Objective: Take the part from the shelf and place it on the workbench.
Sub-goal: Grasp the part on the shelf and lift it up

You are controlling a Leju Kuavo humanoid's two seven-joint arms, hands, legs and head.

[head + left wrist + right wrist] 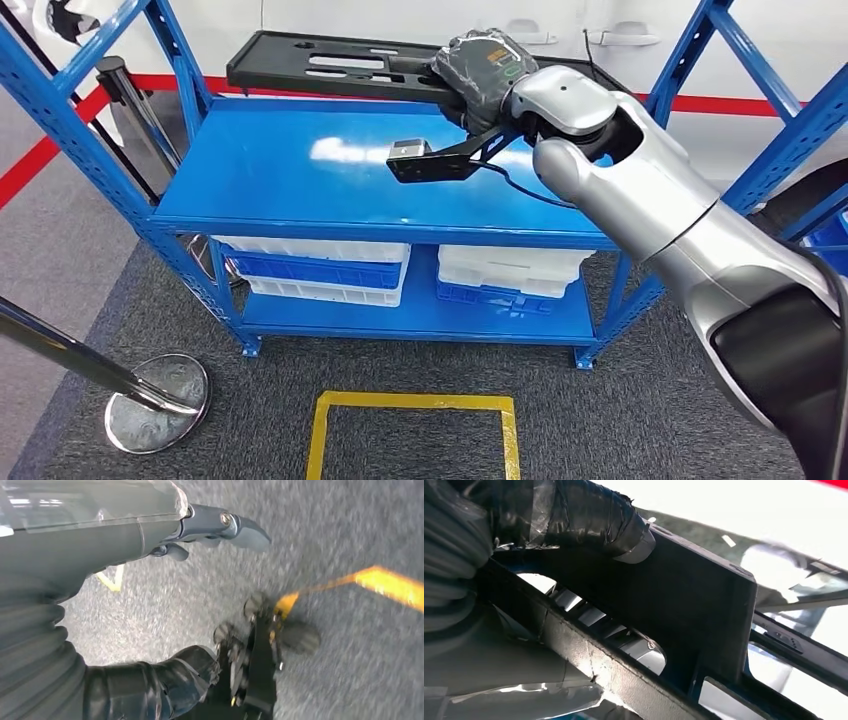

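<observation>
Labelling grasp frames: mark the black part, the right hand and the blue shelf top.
black part [300, 65]: head view, on its flat slotted body left of the hand.
right hand [487, 75]: head view, on the back of the hand gripping the part.
blue shelf top [300, 180]: head view, on bare blue surface.

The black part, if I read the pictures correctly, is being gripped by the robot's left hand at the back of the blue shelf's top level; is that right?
Not quite: the right hand grips the black part, as the head view shows. The rest holds: it lies at the back of the blue shelf's top level.
</observation>
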